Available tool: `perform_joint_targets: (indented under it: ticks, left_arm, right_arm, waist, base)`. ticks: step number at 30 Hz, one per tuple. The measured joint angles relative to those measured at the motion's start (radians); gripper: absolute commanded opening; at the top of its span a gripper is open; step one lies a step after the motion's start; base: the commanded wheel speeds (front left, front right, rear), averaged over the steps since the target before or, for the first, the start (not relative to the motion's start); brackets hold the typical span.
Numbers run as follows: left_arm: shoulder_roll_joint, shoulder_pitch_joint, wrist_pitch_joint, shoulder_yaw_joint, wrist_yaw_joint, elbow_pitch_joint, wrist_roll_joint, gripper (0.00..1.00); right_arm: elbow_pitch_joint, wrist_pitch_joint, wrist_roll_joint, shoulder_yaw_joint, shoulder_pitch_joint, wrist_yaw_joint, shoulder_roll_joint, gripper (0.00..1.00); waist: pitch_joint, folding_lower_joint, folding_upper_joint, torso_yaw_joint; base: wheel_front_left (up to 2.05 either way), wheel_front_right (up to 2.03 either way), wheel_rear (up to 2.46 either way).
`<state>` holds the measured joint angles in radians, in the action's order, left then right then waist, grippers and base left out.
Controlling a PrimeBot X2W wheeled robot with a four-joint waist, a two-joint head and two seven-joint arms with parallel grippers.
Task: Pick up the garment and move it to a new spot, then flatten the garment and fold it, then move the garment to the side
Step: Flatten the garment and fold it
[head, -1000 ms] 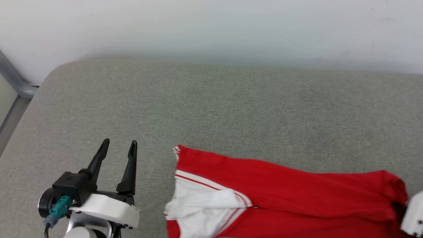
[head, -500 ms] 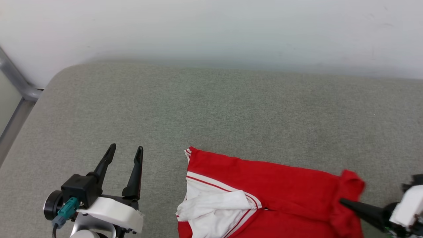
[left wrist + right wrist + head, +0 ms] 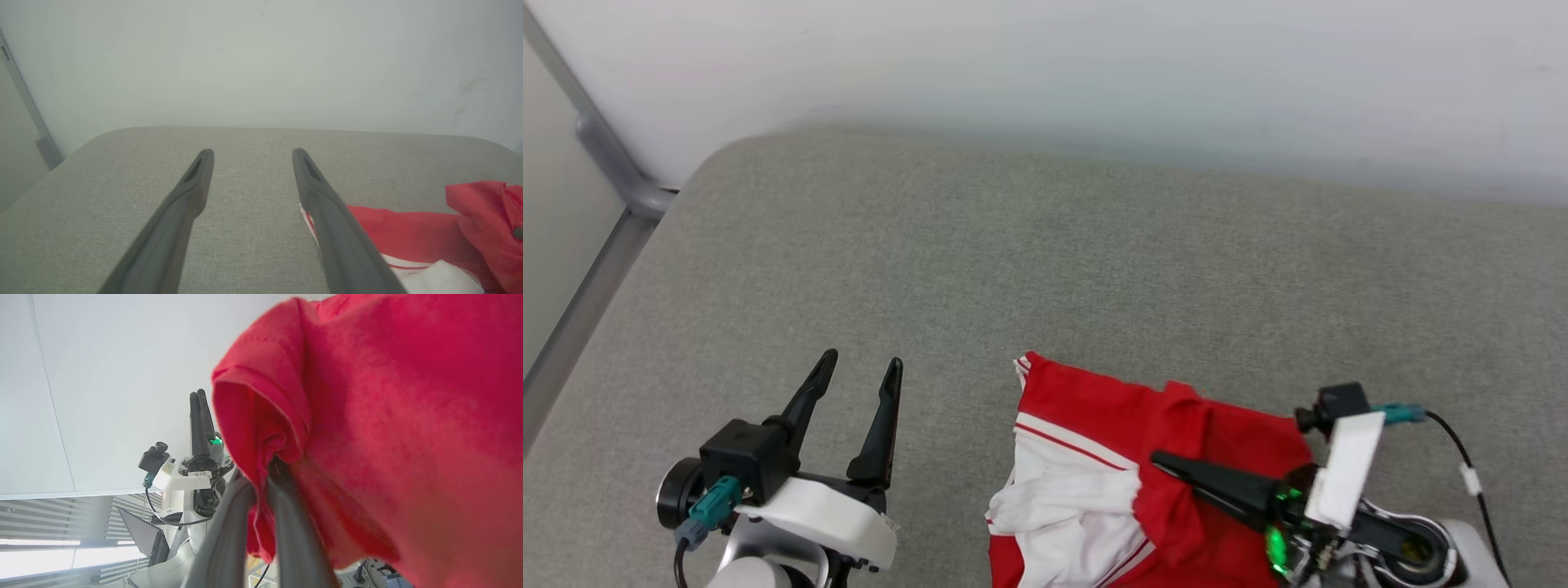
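The garment (image 3: 1094,400), red with a white sleeve and striped trim, lies on the grey cushion (image 3: 1045,261) near the front edge. My right gripper (image 3: 1160,463) points left over it, shut on a bunched red edge of the garment that is folded back over the rest. In the right wrist view the red cloth (image 3: 388,416) drapes over the pinching right gripper (image 3: 264,479). My left gripper (image 3: 862,363) hangs open and empty above the cushion, left of the garment. The left wrist view shows the left gripper (image 3: 251,153) wide apart, with the garment (image 3: 388,224) at the lower right.
A pale wall (image 3: 1045,65) runs along the cushion's far edge. A grey metal rail (image 3: 605,155) slants down at the far left, beyond the cushion's rounded corner. Bare cushion stretches behind and left of the garment.
My right gripper has travelled left with the garment's right end, folding it over the middle. The head camera has shifted, so the whole picture slid right. The left gripper stays open.
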<state>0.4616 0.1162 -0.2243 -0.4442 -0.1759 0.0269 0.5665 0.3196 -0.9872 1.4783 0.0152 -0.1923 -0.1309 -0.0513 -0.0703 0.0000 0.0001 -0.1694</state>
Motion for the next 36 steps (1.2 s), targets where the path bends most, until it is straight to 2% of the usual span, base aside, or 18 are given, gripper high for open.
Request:
perform_joint_targets:
  ticks: [3,9,10,11,12,18,21,24,29,36]
  left_arm:
    - [-0.007,0.018,-0.007,0.002,0.008,0.000,0.001,1.00]
    - [-0.030,0.040,-0.018,0.003,0.024,-0.011,0.003,1.00]
    - [-0.031,0.043,-0.021,0.004,0.026,-0.016,0.003,1.00]
    - [-0.033,0.045,-0.023,0.005,0.028,-0.020,0.003,1.00]
    - [-0.035,0.049,-0.024,0.006,0.031,-0.025,0.003,1.00]
    - [-0.045,0.053,-0.030,0.012,0.037,-0.041,0.001,1.00]
    - [-0.048,0.053,-0.032,0.016,0.039,-0.048,0.001,1.00]
    - [-0.050,0.053,-0.033,0.022,0.039,-0.052,0.000,1.00]
    - [-0.060,0.050,-0.034,0.029,0.031,-0.059,-0.001,1.00]
    - [-0.059,0.027,-0.035,0.040,0.018,-0.073,0.001,1.00]
  right_arm:
    - [0.006,0.088,0.022,0.125,-0.051,0.000,0.000,0.00]
    - [0.061,0.196,-0.021,0.239,-0.113,0.000,0.001,0.00]
    - [0.072,0.216,-0.035,0.252,-0.118,0.000,0.001,0.25]
    - [0.079,0.234,-0.044,0.262,-0.123,0.000,0.001,0.80]
    - [0.085,0.242,-0.044,0.274,-0.129,0.000,0.000,1.00]
    - [0.061,0.300,-0.084,0.318,-0.142,0.000,0.001,1.00]
    - [0.002,0.393,-0.200,0.334,-0.152,0.000,-0.017,1.00]
    - [-0.044,0.536,-0.352,0.331,-0.151,0.000,-0.051,1.00]
    - [-0.071,0.709,-0.571,0.253,-0.123,0.000,-0.101,1.00]
    - [-0.116,0.849,-0.892,0.034,-0.026,0.000,-0.136,1.00]
  waist:
    - [-0.027,0.0000,0.0000,-0.021]
    - [-0.078,0.0001,0.0000,-0.047]
    - [-0.086,0.0001,0.0000,-0.050]
    - [-0.093,0.0001,0.0000,-0.052]
    - [-0.098,0.0001,0.0000,-0.054]
    - [-0.101,0.0001,0.0000,-0.050]
    - [-0.091,0.0001,-0.0001,-0.040]
    - [-0.077,0.0001,0.0000,-0.028]
    - [-0.054,0.0001,0.0000,-0.007]
    - [-0.020,0.0000,0.0000,0.032]
  base:
    - [0.00,0.00,0.00]
    - [0.00,0.00,0.00]
    - [0.00,0.00,0.00]
    - [0.00,0.00,0.00]
    - [0.00,0.00,0.00]
    - [0.00,0.00,0.00]
    - [0.00,0.00,0.00]
    - [0.00,0.00,0.00]
    - [0.00,0.00,0.00]
    - [0.00,0.00,0.00]
